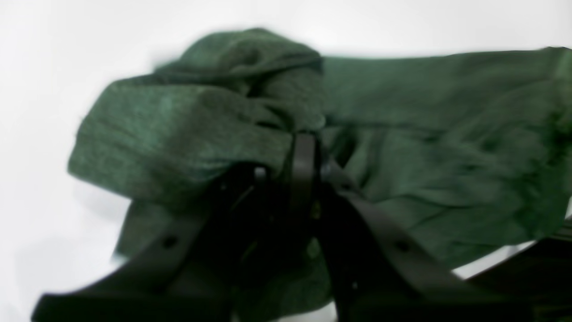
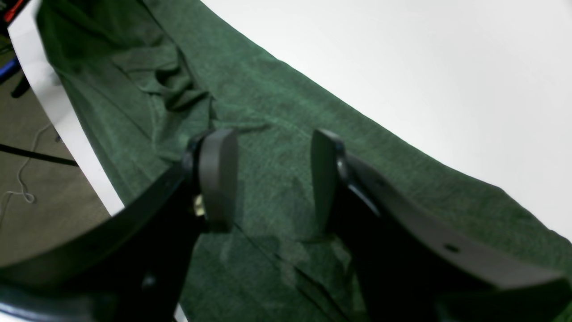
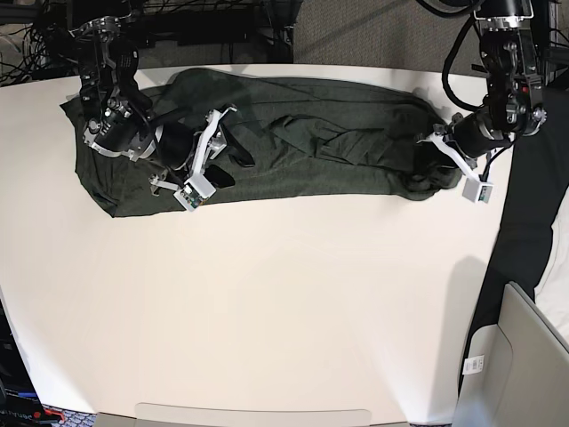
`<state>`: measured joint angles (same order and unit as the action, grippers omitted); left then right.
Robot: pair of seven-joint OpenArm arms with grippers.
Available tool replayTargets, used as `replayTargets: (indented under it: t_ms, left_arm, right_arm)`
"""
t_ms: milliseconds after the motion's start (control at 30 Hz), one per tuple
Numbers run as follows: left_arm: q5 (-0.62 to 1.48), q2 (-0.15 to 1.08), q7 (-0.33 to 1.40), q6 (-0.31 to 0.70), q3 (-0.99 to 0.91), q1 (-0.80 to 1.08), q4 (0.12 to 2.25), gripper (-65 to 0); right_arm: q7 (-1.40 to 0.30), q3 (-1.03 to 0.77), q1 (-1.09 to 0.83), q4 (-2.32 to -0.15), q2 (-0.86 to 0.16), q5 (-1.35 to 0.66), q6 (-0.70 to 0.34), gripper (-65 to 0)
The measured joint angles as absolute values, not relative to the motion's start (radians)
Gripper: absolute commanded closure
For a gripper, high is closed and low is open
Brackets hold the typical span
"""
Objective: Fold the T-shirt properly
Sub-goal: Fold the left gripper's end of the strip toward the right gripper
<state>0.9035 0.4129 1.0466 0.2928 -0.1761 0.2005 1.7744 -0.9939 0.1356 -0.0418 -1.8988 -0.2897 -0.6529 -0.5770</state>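
Note:
The dark olive-green T-shirt (image 3: 302, 142) lies stretched in a long band across the far part of the white table (image 3: 267, 302). My left gripper (image 1: 306, 138) is shut on a bunched fold at the shirt's end (image 1: 187, 129); in the base view it (image 3: 427, 167) is at the shirt's right end. My right gripper (image 2: 272, 174) is open, with both fingers (image 2: 219, 170) hovering well above flat shirt fabric (image 2: 277, 112). In the base view it (image 3: 229, 169) is over the shirt's left part, near its front edge.
The shirt's left end reaches near the table's edge (image 2: 67, 116), with floor and cables (image 2: 27, 192) beyond. Black cloth (image 3: 529, 222) hangs off the table's right side. A grey box (image 3: 516, 365) stands at the lower right.

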Motion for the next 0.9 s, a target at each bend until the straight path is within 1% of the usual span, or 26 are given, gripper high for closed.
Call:
replayTargets:
  t_ms: [100,267,400,533,833,900]
  left_arm:
    - [0.9,0.392,1.05,0.291,-0.177,0.236,1.853,-2.8]
    - [0.913,0.292,1.052,0.297,-0.17,0.252,1.927,-2.8]
    - [0.912,0.222,1.052,0.294,-0.168,0.268,1.926,-2.8]
    - [0.974,0.201,1.053,0.29,-0.091,0.263,1.925,-2.8]
    - [0.978,0.048,1.052,0.291,0.01,0.242,1.924,-2.8]
    - [0.98,0.031,1.05,0.292,0.034,0.229,1.924,-2.8]
  right_arm:
    - [-0.993,0.115,-0.047,-1.899,-0.289,-0.654,-0.577,-24.7]
    - [-0.996,0.038,-0.067,-1.9,-0.29,-0.654,-0.577,-24.7]
    - [-0.997,-0.002,-0.071,-1.9,-0.29,-0.653,-0.577,-24.7]
    - [-0.995,-0.016,-0.082,-1.9,-0.319,-0.65,-0.577,-24.7]
    - [-0.995,-0.081,-0.085,-1.9,-0.316,-0.654,-0.577,-24.7]
    - [-0.995,-0.087,-0.086,-1.9,-0.316,-0.654,-0.58,-24.7]
